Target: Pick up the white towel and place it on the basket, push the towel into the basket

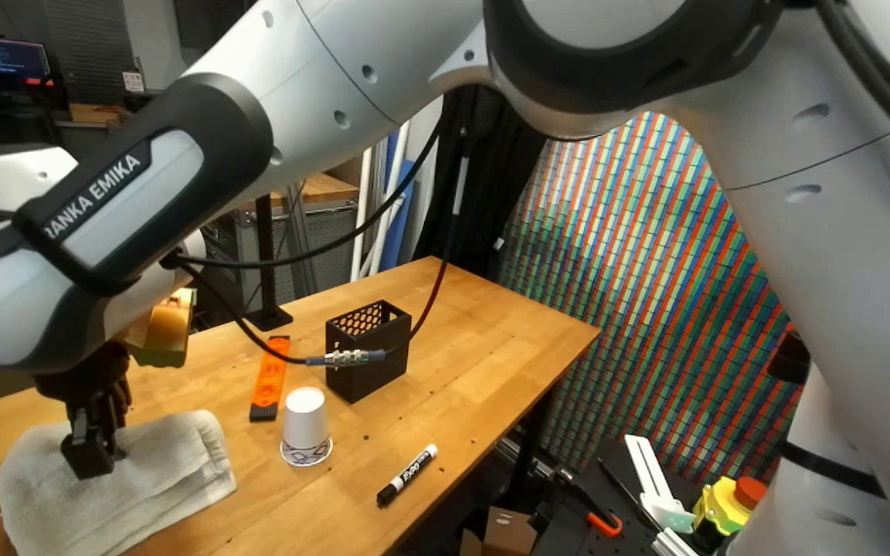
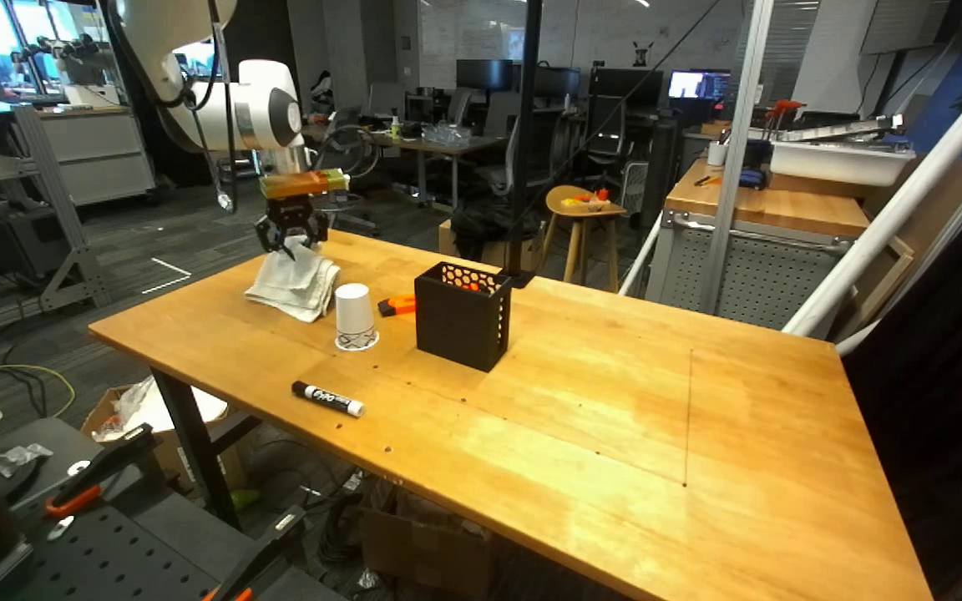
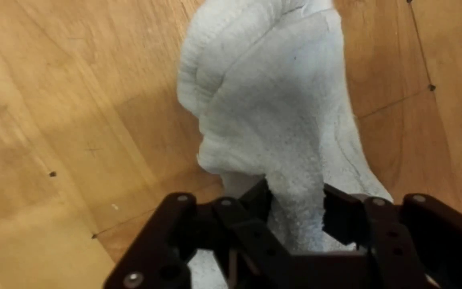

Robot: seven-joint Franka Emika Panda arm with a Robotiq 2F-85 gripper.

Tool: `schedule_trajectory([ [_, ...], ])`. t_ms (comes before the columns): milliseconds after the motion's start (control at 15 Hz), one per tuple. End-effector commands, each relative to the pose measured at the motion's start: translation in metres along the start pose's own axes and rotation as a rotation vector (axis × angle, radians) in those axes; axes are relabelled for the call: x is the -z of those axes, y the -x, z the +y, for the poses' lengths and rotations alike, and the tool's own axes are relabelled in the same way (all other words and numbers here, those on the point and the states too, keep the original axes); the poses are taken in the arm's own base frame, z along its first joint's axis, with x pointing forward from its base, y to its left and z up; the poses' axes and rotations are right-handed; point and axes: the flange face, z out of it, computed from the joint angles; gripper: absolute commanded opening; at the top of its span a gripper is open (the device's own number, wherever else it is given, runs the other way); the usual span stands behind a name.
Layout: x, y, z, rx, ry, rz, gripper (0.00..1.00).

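The gripper (image 3: 296, 204) had pinched the white towel (image 2: 293, 280) on the table (image 2: 615, 392), to the left of the black basket (image 2: 460, 325) in both exterior views.
On the arm (image 1: 321, 108) could be read "RANKA EMIKA"; on the one marker (image 1: 408, 474), in front of the basket, "EXPO". One upside-down white cup (image 1: 306, 419) and one orange-and-black tool (image 1: 270, 378) were near the basket. The table was of wood; one stool (image 2: 585, 212) stood behind the basket in an exterior view.
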Motion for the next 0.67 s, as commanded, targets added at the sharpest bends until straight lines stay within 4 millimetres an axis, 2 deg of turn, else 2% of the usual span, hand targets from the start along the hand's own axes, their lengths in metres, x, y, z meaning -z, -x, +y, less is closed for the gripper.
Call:
schedule_trajectory([
  [0,0.066,0.026,0.016,-0.091,0.036,-0.010,0.13],
  [200,0.110,0.064,0.044,-0.170,0.076,-0.020,0.13],
  [333,0.132,0.099,0.064,-0.227,0.100,-0.033,0.13],
  [600,0.156,0.175,0.103,-0.328,0.144,-0.061,0.13],
])
